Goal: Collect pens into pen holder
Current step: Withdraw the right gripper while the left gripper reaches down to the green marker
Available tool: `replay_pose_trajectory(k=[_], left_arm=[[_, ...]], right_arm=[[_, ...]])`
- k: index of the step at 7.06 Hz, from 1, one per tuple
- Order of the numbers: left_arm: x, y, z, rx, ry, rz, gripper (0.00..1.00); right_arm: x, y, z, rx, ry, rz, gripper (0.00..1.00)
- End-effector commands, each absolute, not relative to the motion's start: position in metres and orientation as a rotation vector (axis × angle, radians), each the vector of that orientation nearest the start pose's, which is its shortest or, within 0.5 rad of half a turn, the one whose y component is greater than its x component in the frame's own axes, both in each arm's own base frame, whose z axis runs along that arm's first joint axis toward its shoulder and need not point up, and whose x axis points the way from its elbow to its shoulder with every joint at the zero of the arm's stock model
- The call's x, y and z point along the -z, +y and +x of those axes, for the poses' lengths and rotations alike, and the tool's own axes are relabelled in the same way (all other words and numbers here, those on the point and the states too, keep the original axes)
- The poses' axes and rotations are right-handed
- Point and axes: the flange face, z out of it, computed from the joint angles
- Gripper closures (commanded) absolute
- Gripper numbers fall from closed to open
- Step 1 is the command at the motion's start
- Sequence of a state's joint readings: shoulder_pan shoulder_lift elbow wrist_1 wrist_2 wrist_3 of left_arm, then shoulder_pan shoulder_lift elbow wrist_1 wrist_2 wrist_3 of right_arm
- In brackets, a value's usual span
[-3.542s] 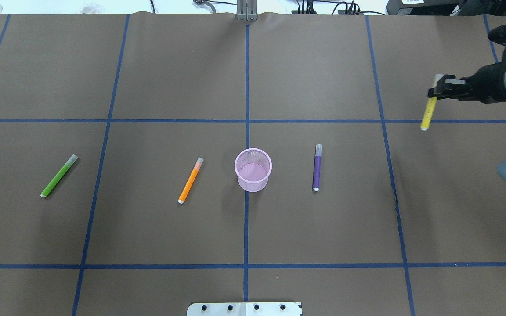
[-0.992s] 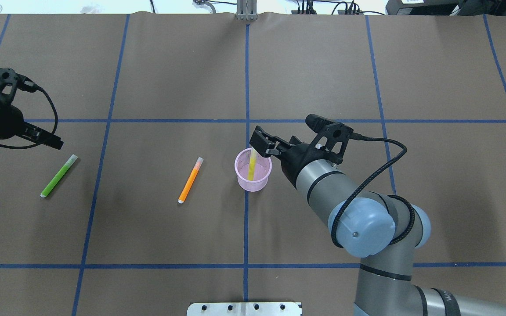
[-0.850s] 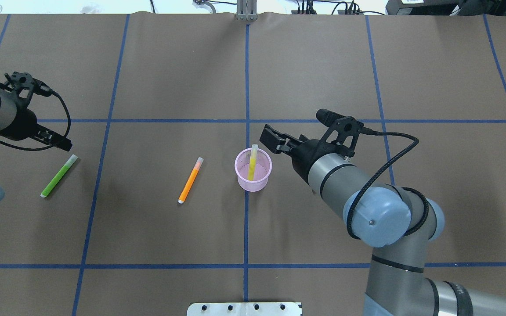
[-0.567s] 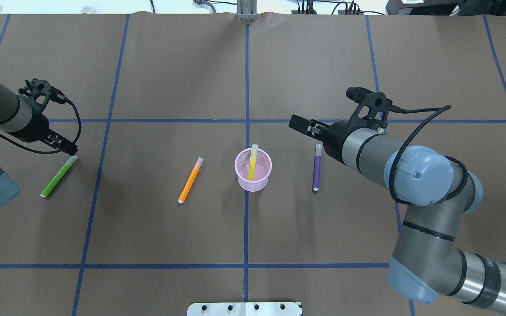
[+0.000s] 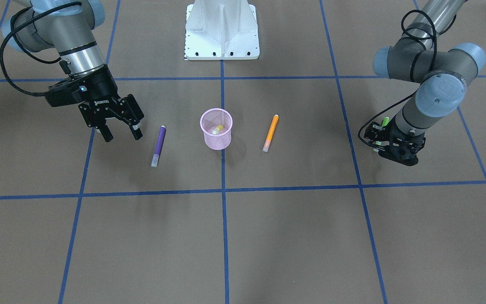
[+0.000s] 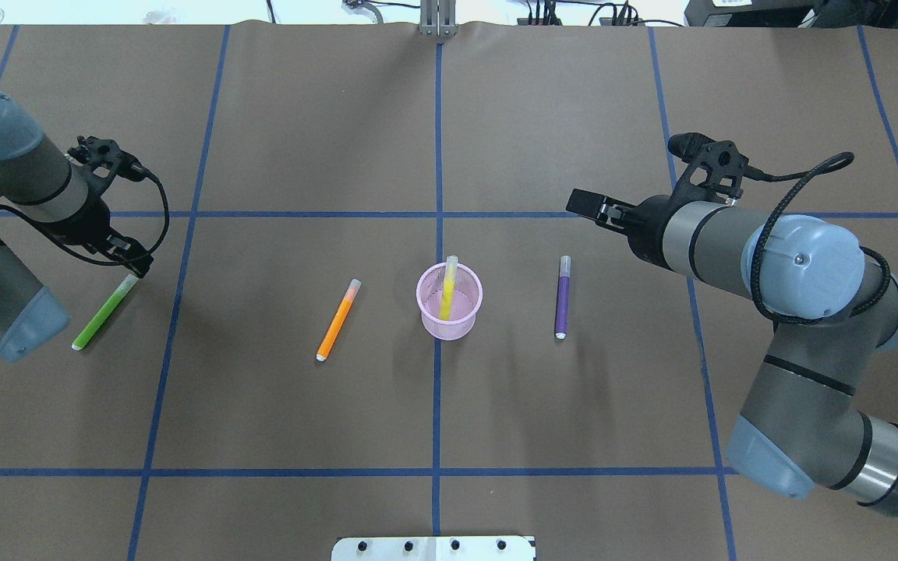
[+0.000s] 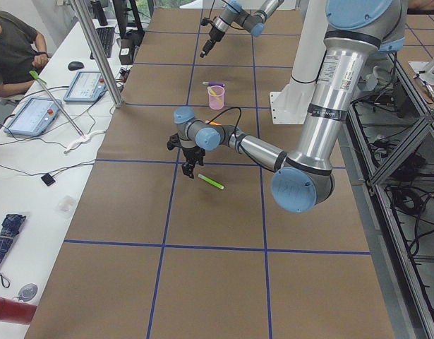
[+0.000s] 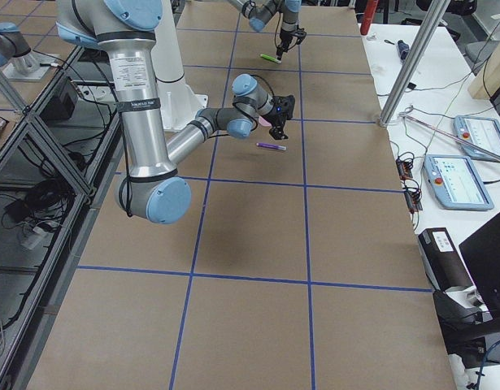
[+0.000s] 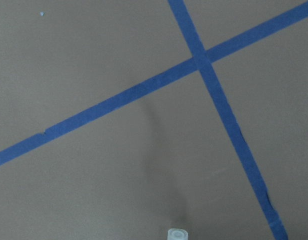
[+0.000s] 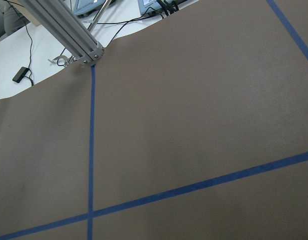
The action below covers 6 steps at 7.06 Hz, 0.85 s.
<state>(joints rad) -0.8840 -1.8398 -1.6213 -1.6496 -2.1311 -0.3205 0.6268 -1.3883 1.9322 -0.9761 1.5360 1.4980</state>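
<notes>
One pen of four is in. The yellow pen [image 6: 447, 288] stands tilted inside the pen holder [image 6: 464, 323], cap poking above the rim. The holder sits mid-desk on a blue tape [image 6: 436, 156] line.

Step in hand looks like the grab of the next pen. The left claw [image 6: 136, 263] is low at the capped end of the green pen [image 6: 103, 314], which lies flat at the robot's far left. Its jaws are apart; can't tell if they touch the pen. The wrist view shows only the cap tip at the bottom edge.

The right claw [image 5: 121, 134] has its jaws apart and holds nothing. It hovers just beside the purple pen [image 6: 563, 298], which lies flat near the holder. The orange pen [image 6: 337, 320] lies flat on the holder's other side.

Next move likely: clamp the green pen, lift it, carry it over the rim, tip it cap-up and drop it.

Pens are slim, smooth, round plastic sticks with pale see-through caps, so they could roll. The holder is pink wire mesh, round, slightly tapered, and probably light enough to tip if knocked. The desk [image 6: 301, 405] is covered in matte brown paper.
</notes>
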Motion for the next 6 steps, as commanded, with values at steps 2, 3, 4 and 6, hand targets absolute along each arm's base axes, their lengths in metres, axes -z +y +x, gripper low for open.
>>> replay_pose_trajectory(k=[2,3,4,6], left_arm=[[-0.499,-0.519,0.325,-0.489,0.669,0.025,0.25],[-0.501,-0.518,0.327,-0.490,0.687,0.007,0.25],[-0.502,-0.517,0.330,-0.495,0.690,0.004,0.25],[-0.505,-0.517,0.331,-0.497,0.690,-0.001,0.29]], right_arm=[[-0.352,-0.443,-0.333,-0.514,-1.049,0.358,0.01],[-0.352,-0.444,-0.334,-0.516,-1.051,0.359,0.01],[-0.353,-0.444,-0.335,-0.508,-1.049,0.354,0.01],[-0.377,-0.461,-0.300,-0.391,-1.042,0.260,0.01]])
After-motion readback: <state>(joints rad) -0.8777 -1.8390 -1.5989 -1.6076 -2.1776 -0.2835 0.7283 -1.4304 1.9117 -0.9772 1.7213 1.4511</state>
